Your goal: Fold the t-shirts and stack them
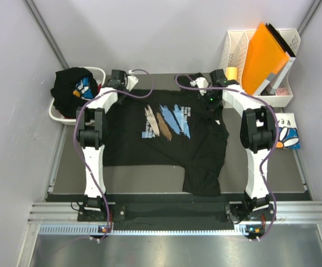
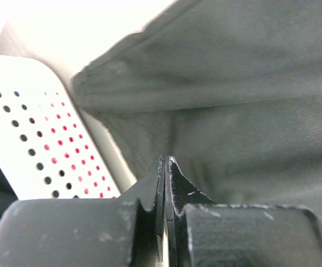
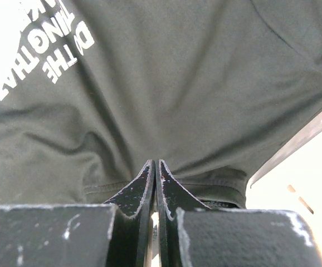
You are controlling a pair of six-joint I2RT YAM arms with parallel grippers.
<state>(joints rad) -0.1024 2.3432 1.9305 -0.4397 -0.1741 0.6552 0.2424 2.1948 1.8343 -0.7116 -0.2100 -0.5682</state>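
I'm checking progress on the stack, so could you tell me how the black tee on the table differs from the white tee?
The black tee lies spread open across the table, its right side bunched; the white tee is folded small at the right edge. The black tee's print is brush strokes; the white tee's is a daisy. Both lie print up.

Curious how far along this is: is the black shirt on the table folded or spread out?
Mostly spread out: the black shirt lies flat with its print facing up, and only its right side is rumpled.
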